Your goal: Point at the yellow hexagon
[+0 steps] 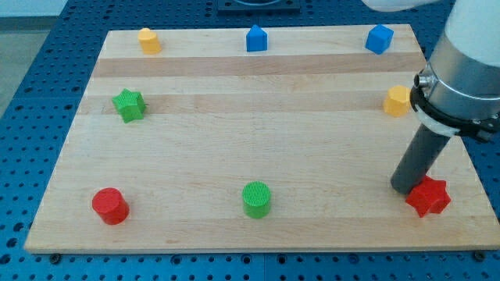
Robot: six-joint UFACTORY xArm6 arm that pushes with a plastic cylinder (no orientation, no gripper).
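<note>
Right now my tip point(405, 187), a bare rod with nothing to pinch, is sitting just beside the red star point(428, 197), and the yellow hexagon point(397, 101) is waiting above that star, toward the view's top, near the board's right edge.

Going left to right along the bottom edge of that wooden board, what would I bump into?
Red cylinder → green cylinder → my tip, the rod's lower end, right beside the red star on its left.
</note>
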